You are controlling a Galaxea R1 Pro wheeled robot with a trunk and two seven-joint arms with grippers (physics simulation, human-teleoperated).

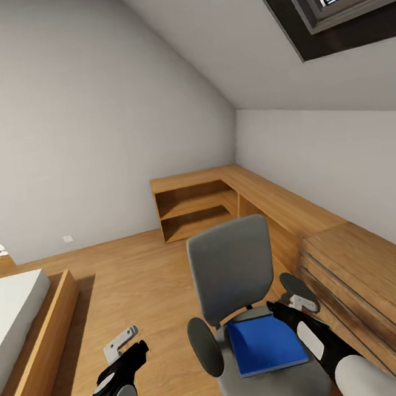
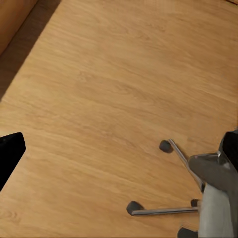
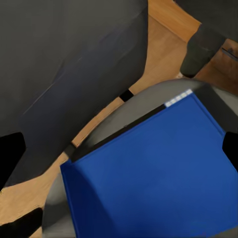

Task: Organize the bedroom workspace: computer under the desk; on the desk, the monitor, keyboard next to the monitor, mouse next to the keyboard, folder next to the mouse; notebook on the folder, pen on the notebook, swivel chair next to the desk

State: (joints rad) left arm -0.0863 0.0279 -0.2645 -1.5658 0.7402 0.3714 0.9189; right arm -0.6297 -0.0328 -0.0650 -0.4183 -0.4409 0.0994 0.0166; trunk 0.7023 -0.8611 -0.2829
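The flat blue rectangular folder (image 1: 266,344) lies on the seat of the grey padded swivel chair (image 1: 231,269), directly ahead of me at twelve o'clock and low in my head view. My right gripper (image 1: 292,302) hangs at the folder's two o'clock corner, above the chair's right armrest; looking along it, the folder (image 3: 153,173) spreads wide between my two dark fingertips, which stand well apart and touch nothing. My left gripper (image 1: 125,346) hovers at the chair's nine o'clock over the wooden plank floor (image 2: 114,89), its fingers likewise spread, with the chair's chrome castor legs (image 2: 171,198) beneath. The long wooden desk (image 1: 271,199) runs along the wall at one o'clock.
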